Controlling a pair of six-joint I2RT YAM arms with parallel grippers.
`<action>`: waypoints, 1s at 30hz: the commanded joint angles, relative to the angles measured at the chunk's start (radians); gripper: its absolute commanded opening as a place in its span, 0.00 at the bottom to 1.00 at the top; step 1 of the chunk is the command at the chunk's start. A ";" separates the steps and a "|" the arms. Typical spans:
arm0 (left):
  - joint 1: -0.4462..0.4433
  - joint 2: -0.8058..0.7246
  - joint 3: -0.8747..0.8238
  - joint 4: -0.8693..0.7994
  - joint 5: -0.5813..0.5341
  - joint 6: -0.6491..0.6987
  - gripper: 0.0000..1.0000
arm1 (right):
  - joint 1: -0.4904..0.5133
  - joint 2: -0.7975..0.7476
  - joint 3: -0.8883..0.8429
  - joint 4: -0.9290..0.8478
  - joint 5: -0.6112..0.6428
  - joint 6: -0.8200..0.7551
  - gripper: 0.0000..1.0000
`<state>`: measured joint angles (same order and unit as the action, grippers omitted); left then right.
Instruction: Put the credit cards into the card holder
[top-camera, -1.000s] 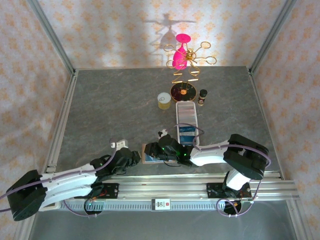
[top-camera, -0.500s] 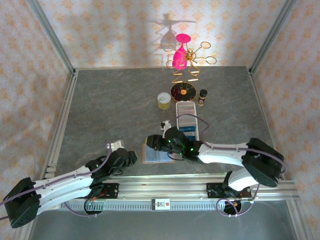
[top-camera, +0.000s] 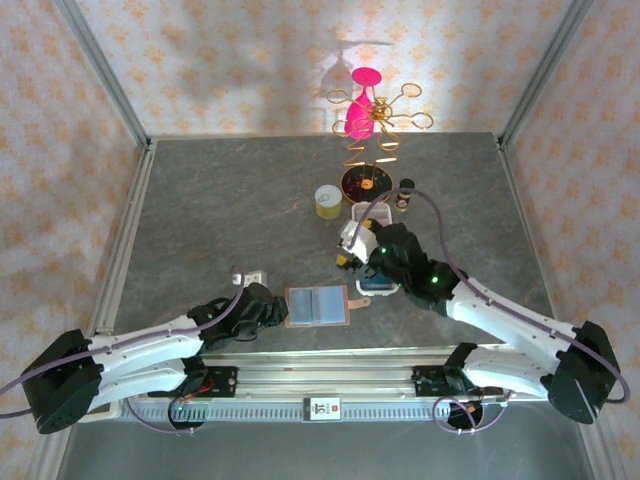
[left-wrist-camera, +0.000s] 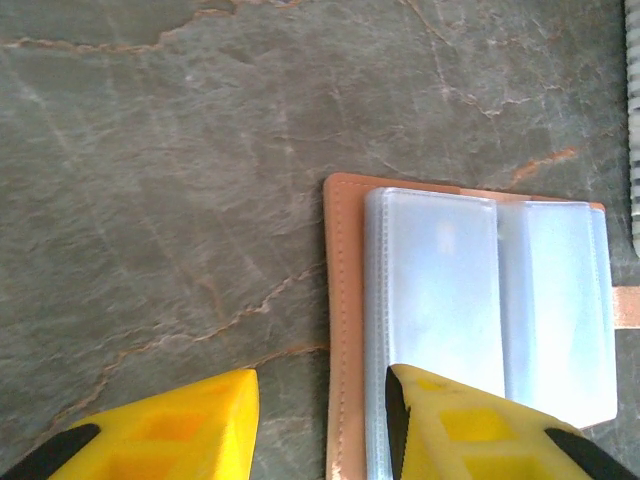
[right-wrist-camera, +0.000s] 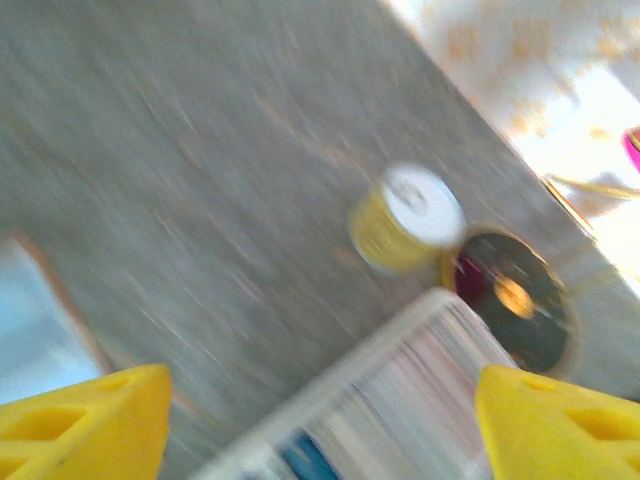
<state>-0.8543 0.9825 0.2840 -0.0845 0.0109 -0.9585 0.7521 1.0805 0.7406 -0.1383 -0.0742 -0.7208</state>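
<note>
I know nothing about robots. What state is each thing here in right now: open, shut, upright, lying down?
card holder: open, lying flat, clear sleeves up.
left tool: open, poised at the holder's left edge.
right tool: open, holding nothing.
white tray: flat on the table, cards inside.
blue card: in the tray's near end.
yellow can: upright, lid on.
small dark bottle: upright, capped.

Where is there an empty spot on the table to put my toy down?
The biggest bare stretch of table is back left, between the left rail and the yellow can. The far right, past the small bottle, is free too. It's crowded mid-back, where can, dark round dish, bottle and white tray sit close, and at the front by the card holder.
</note>
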 joint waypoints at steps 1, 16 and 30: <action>0.008 0.027 0.022 0.034 0.027 0.047 0.40 | -0.085 0.016 -0.012 -0.168 0.013 -0.427 0.83; 0.008 0.033 0.015 0.050 0.074 0.054 0.43 | -0.229 0.287 -0.028 0.060 -0.048 -0.660 0.77; 0.008 -0.004 -0.012 0.052 0.077 0.034 0.42 | -0.229 0.373 0.016 0.095 -0.038 -0.686 0.37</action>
<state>-0.8547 0.9894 0.2852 -0.0547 0.0753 -0.9157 0.5266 1.4631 0.7231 -0.0532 -0.1200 -1.3960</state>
